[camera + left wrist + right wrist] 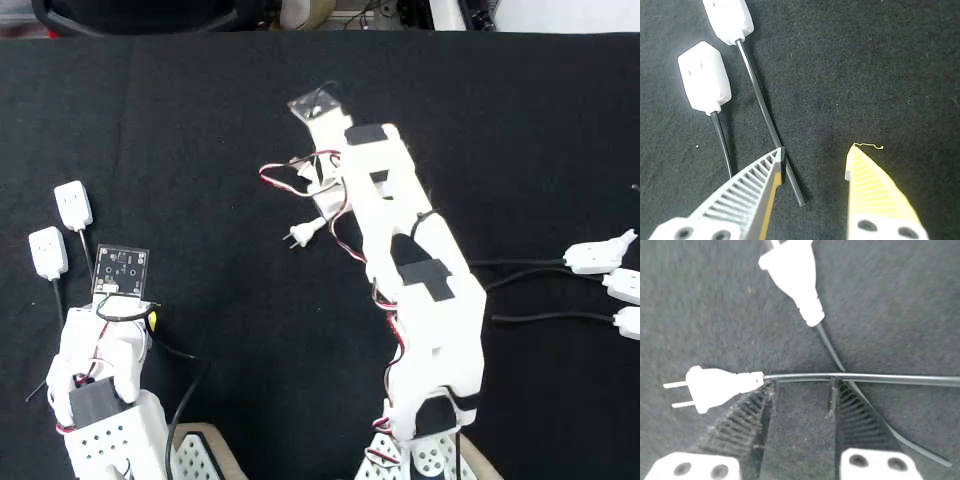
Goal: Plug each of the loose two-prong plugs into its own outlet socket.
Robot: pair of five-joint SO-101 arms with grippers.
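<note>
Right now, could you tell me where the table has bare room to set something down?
Bare cloth: between the outlet sockets and the right arm, and the far right corner beyond the white cable ends. Crowded: around the loose plug at the right gripper, and by the sockets near the left gripper.

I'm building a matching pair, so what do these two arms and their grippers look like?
The left arm and right arm are both white plastic with black blocks and looping red, white and black wires. The left gripper has one white and one yellow ribbed finger; the right gripper has grey ribbed fingers.
</note>
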